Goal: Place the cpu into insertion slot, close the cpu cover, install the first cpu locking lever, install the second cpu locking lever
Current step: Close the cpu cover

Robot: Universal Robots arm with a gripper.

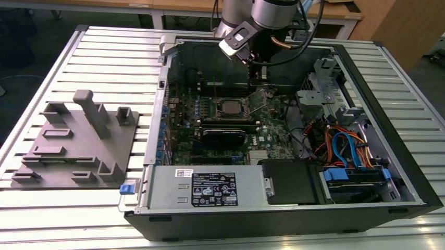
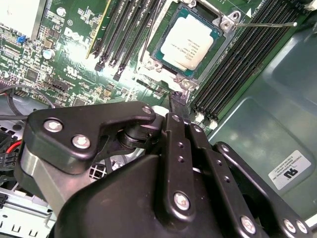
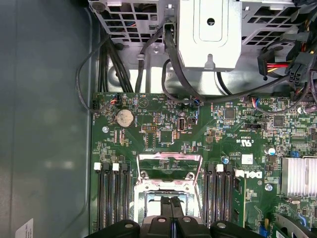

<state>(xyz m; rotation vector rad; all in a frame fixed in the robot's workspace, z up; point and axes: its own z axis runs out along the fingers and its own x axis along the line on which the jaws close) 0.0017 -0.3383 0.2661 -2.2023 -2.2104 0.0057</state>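
Observation:
The cpu, a square chip with a dull silvery top, lies in the insertion slot on the green board. A silvery cpu cover with a square window shows at the slot's far edge in the first wrist view; I cannot tell whether it lies flat. A thin wire lever sticks out from one corner of the slot. My gripper is shut, its dark tips together just off a slot corner, with nothing visible between them. The gripper hangs over the slot. In the exterior view the gripper is just behind the slot.
Long black memory slots flank the socket on both sides. A finned heatsink, a metal drive cage and loose cables crowd the case. A grey fixture stands on the table at the exterior view's left.

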